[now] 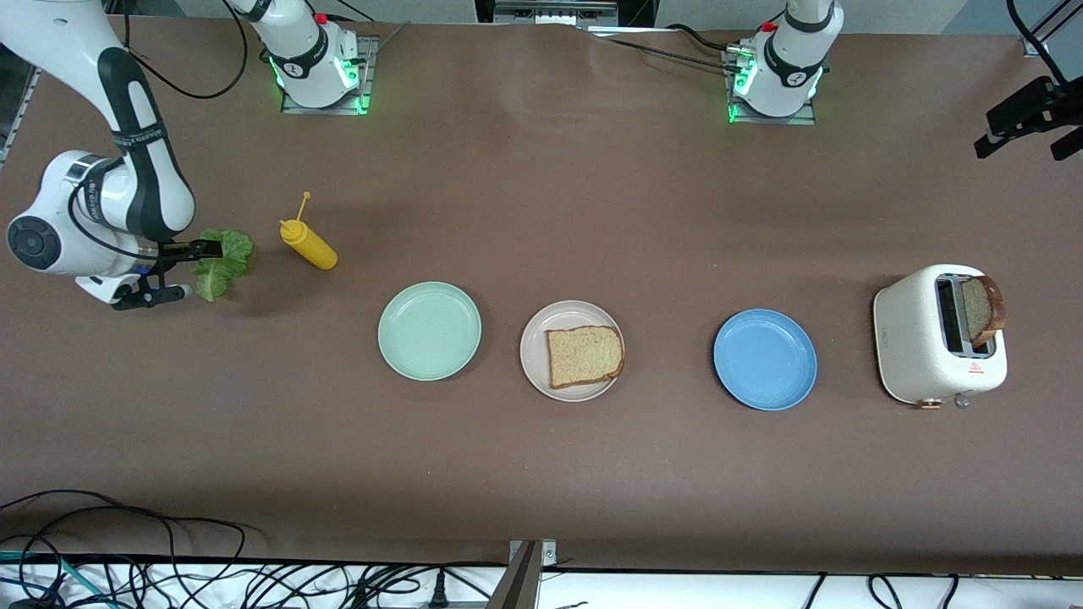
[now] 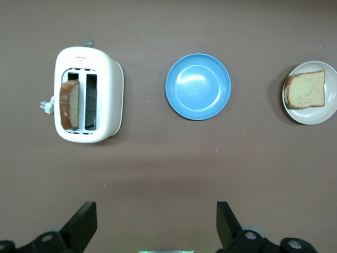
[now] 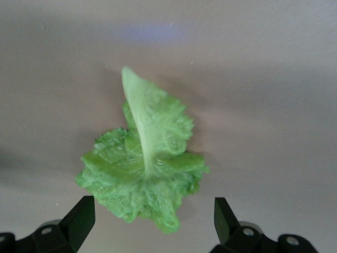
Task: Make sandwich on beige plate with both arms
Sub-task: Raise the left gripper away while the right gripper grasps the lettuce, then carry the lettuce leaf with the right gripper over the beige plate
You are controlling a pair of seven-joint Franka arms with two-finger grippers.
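The sandwich is only started: you have one bread slice (image 1: 585, 356) lying on the beige plate (image 1: 533, 359), at the middle of the surface (image 1: 541, 474). The second slice (image 1: 983, 310) stands in the toaster (image 1: 918, 355) at the left arm's end. Between toaster and beige plate sits a blue plate (image 1: 765, 359); a green plate (image 1: 429, 330) lies just beside the beige one toward the right arm's end. The lettuce leaf (image 1: 224, 262) rests on the surface there, near a yellow squeeze bottle (image 1: 310, 244). Your right tool (image 1: 182, 271) is released, fingers spread above and just short of the lettuce. Your left tool (image 2: 157, 226), also released, hangs high over the surface near the toaster.
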